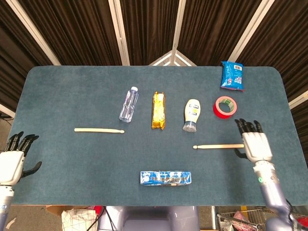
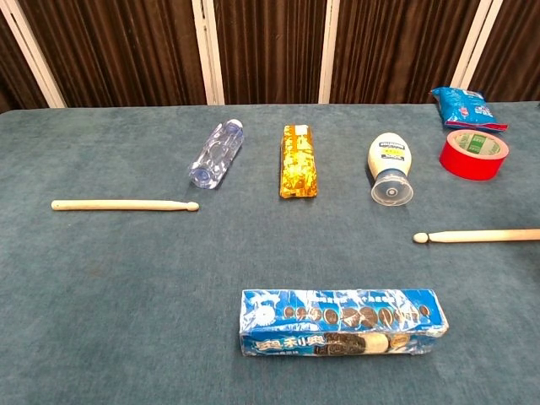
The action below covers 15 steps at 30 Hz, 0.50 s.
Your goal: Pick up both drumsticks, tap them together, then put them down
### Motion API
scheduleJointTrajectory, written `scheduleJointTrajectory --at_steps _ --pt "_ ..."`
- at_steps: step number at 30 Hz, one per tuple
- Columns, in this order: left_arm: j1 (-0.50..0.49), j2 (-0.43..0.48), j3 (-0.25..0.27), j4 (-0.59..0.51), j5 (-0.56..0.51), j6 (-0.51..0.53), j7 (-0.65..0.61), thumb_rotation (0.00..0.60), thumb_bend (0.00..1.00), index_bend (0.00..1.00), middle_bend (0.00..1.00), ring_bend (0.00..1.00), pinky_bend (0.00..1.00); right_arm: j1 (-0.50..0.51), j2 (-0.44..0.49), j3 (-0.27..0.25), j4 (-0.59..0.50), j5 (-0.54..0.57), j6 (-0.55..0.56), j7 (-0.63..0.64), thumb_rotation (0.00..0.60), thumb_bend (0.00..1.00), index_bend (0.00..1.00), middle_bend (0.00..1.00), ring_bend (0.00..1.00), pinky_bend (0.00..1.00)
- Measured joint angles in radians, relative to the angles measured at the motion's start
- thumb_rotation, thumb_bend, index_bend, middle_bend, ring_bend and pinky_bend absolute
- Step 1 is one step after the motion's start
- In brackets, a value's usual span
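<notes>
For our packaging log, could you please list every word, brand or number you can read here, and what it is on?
Only one can be read with certainty.
Cookie box: white lettering by the cookie pictures, "奥利奥" (Oreo).
Squeeze bottle: small label text, illegible.
Gold packet: print too small.
Blue bag: white label patch, unreadable.
Red tape roll, water bottle, both drumsticks: no text visible.

lab test rig | felt table [image 1: 62, 96] | dark curtains [image 1: 149, 29] | assorted groceries
</notes>
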Motion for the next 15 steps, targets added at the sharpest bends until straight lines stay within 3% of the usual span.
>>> scheduleJointTrajectory --at_steps 7,15 --pt "0.022 0.052 0.018 -0.056 0.016 0.004 0.015 0.600 0.31 0.17 0.12 0.00 0.00 -0.155 0.042 -0.089 0.060 -0.253 0.194 0.148 0.600 0.29 0.04 0.09 0.11 0.00" --pt "0.047 0.063 0.017 -0.060 0.046 0.041 -0.001 0.600 0.31 0.17 0.12 0.00 0.00 -0.233 0.052 -0.152 0.179 -0.350 0.239 0.265 0.600 0.29 0.04 0.09 0.09 0.00"
